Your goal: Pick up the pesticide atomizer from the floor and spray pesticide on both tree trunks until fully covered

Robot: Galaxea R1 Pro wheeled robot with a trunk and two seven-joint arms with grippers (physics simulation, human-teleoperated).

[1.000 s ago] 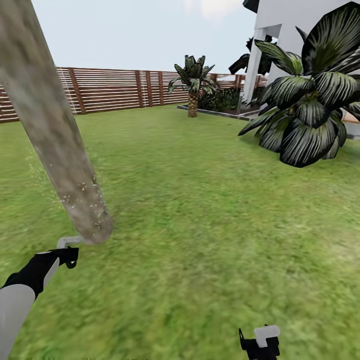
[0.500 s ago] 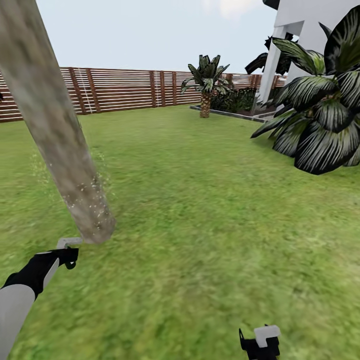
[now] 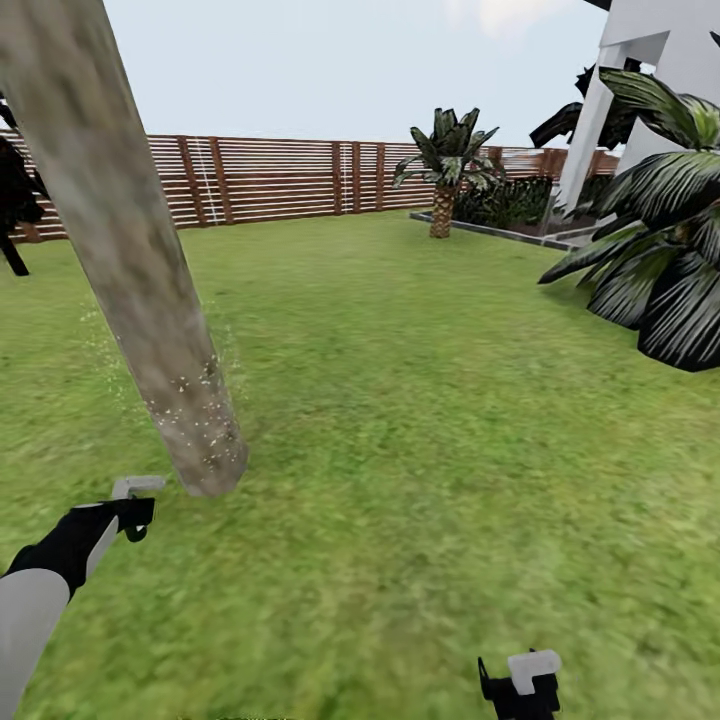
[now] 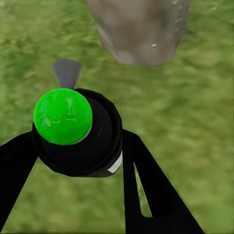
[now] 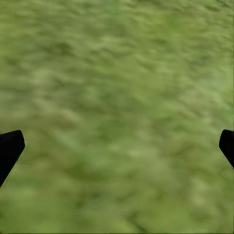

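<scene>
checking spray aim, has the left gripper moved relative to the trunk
Yes. The left gripper with the atomizer now sits slightly further from the trunk base; the camera also panned.

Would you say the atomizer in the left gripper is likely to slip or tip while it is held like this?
Probably stiff: the pesticide atomizer keeps its round shape between the left gripper's fingers. Its smooth, rounded black body may twist or slip if the grip loosens. It looks small and likely light, so tipping seems a minor risk.
</scene>
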